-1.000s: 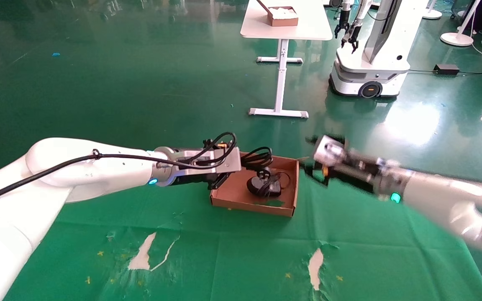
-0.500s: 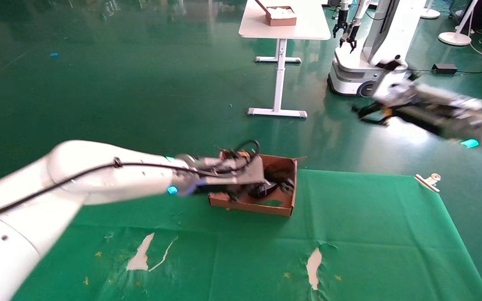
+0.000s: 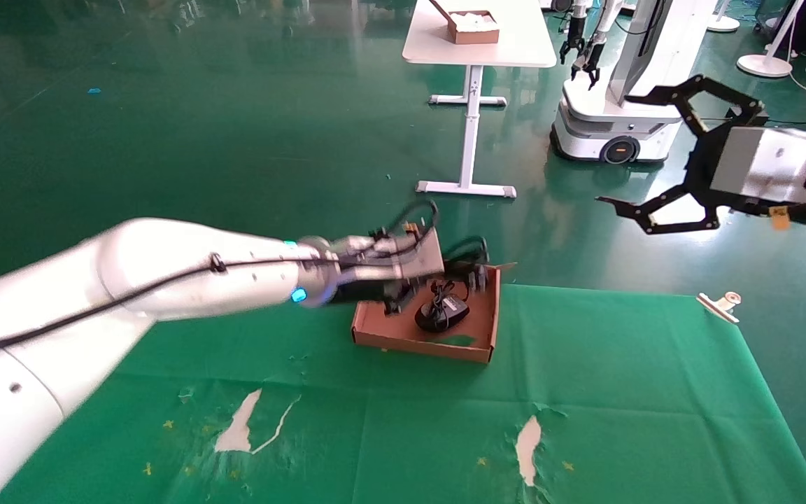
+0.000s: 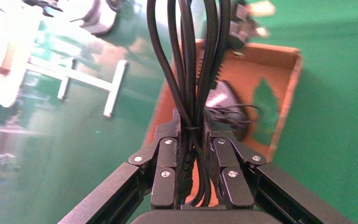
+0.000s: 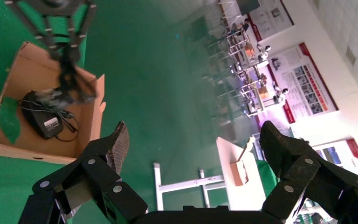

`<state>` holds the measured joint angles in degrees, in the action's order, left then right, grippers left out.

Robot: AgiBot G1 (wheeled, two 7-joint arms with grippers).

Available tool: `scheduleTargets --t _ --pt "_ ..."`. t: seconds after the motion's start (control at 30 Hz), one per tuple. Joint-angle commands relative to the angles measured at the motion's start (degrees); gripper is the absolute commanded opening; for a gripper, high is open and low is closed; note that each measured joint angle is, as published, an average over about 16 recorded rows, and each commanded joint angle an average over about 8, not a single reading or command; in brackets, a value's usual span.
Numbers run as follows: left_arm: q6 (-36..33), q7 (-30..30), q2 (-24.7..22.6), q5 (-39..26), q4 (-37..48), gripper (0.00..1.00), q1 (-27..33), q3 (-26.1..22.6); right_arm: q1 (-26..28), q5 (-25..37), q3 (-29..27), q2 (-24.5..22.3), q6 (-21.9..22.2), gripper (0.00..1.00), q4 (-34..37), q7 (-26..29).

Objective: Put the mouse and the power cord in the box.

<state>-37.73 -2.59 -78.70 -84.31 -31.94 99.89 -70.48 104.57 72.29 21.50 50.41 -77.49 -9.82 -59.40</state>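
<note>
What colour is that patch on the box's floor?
Green, on the brown box floor; clearest in the left wrist view.

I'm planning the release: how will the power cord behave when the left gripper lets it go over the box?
Probably floppy: the power cord hangs in loose loops from the left gripper. Its plug may land first, and loops might spill over the box low wall.

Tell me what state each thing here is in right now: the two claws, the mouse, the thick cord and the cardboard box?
Left gripper: shut on the power cord, over the box's far-left part.
Right gripper: open, empty, raised off to the right.
Power cord: bundled loops, pinched and held above the box.
Mouse: lying in the box, underside up.
Box: open-topped, on the green cloth.
</note>
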Motion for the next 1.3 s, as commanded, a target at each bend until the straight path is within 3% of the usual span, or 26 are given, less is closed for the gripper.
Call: scheduleTargets --t 0.03,0.27,0.43,1.3 --pt "1.4 -2.0 0.0 0.1 -0.8 1.00 0.5 -1.4 -0.2 0.2 0.2 0.0 -0.3 1.00 0.0 0.3" --pt "2.5 -3.6 0.1 0.5 -1.9 1.00 0.8 -3.4 -1.0 -0.1 0.1 0.5 -3.0 1.00 -0.2 0.8" --pt "1.0 -3.7 1.4 1.9 -3.2 1.00 -0.4 -1.6 -1.6 -0.6 0.0 0.4 -2.7 1.00 -1.1 1.8" --pt "-20.3 -5.6 19.8 19.5 -19.9 1.00 -16.9 22.8 -18.8 -12.9 -2.3 -6.2 -4.8 1.00 -27.0 30.2"
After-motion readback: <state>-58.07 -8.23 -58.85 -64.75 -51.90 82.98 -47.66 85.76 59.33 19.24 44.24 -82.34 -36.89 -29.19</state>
